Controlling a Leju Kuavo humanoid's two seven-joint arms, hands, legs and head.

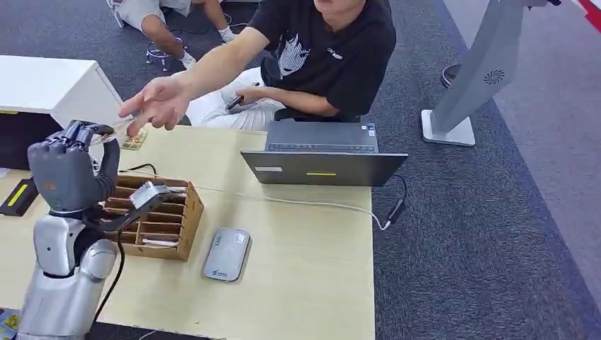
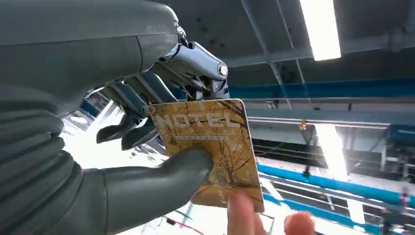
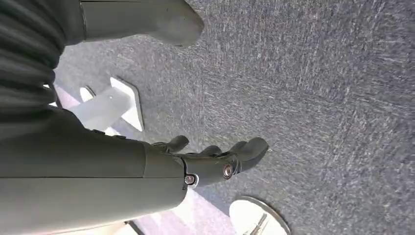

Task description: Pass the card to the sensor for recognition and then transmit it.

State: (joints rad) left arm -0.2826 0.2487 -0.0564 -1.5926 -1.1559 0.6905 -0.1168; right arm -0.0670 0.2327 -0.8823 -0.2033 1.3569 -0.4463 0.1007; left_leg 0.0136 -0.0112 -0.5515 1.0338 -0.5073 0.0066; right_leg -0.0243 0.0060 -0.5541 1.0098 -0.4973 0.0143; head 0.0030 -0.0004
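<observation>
**Card held up in the left hand, a person's hand at its edge**

While the left hand [image 2: 98, 161] is raised above the table's far-left part, it pinches the card [image 2: 215, 147] between its thick thumb and darker fingers [image 2: 142, 93]; the card is tan and gold, printed with bare trees and the word HOTEL. In the left wrist view, a person's fingertips [image 2: 242, 215] touch the card's free edge. From the head view, the person's hand [image 1: 157, 103] reaches over the table's back edge to just beside the raised left hand [image 1: 71, 166], where the card itself is hard to make out.

Below that hand sits a wooden slotted box [image 1: 166, 216] on the light wooden table [image 1: 312, 262]. Just beside the box lies a grey card reader [image 1: 227, 253], flat on the tabletop. Farther back stands an open laptop [image 1: 322, 156], with a white cable running from it.

Hanging over grey carpet [image 3: 318, 98], the right hand [image 3: 215, 161] holds nothing, its fingers loosely apart.
</observation>
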